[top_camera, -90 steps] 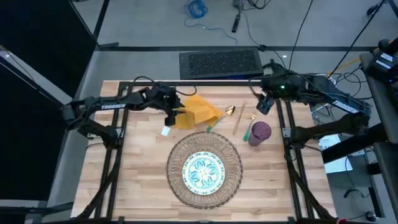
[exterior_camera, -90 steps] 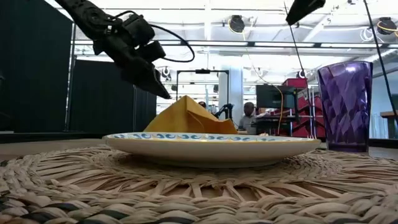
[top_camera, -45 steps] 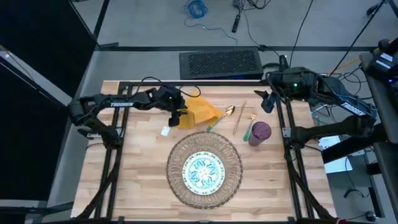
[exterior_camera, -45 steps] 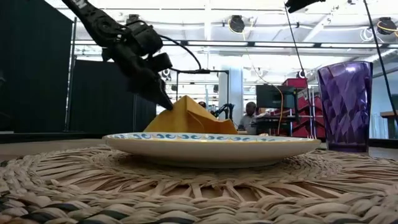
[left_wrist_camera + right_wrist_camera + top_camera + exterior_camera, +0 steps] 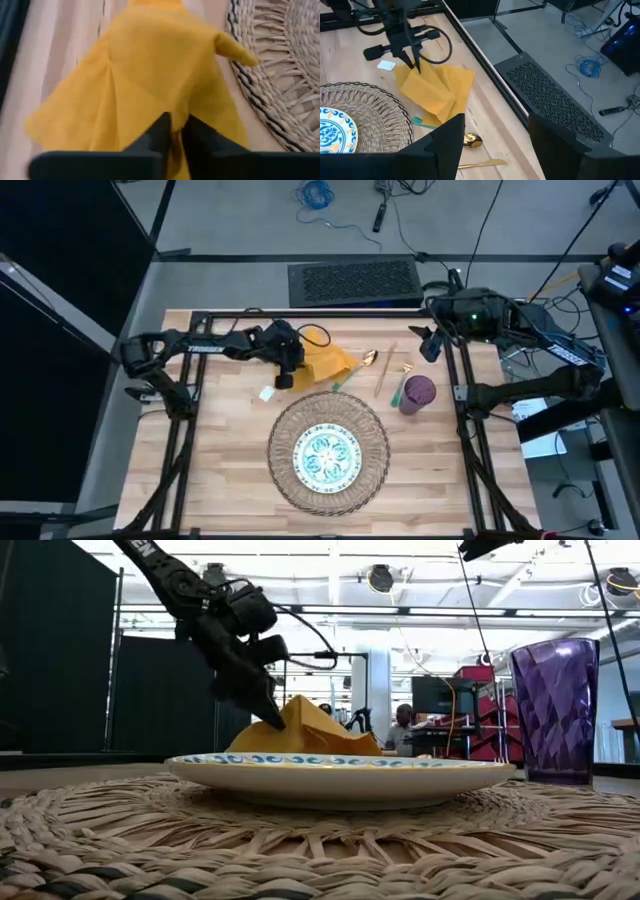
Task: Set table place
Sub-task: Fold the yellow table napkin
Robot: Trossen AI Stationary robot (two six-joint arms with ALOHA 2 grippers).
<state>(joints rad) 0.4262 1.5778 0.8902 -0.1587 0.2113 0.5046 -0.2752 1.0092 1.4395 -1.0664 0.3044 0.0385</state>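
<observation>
The mustard-yellow napkin [image 5: 330, 360] lies bunched on the table [image 5: 220, 470], just beyond the round woven mat [image 5: 283, 442]. The blue-green plate [image 5: 328, 455] rests on that mat. My left gripper [image 5: 286, 378] is at the napkin's left edge, shut on the cloth. Right of the napkin lie a gold spoon [image 5: 370, 358] and other gold and green-handled cutlery [image 5: 385, 375]. The purple cup [image 5: 418, 393] stands upright beside them. My right gripper [image 5: 430, 345] hovers open above the table's far right, holding nothing. My left gripper pinches the napkin's left edge [image 5: 175, 117] between its two fingers, with a strip of yellow cloth showing in the narrow gap. The fingers [image 5: 268, 715] slant down from the table's left. The napkin rests on the table, rumpled and slack.
A small white tag [image 5: 267, 391] lies on the wood left of the mat. A dark perforated panel [image 5: 355, 280] sits beyond the far edge. The black frame rails [image 5: 185, 430] run along both sides. People and equipment show in the room behind.
My left gripper has gone down and toward the table's right, from above and left of the napkin onto the napkin's left edge. My right gripper has drawn back slightly toward the far right. The napkin has kept its place.
</observation>
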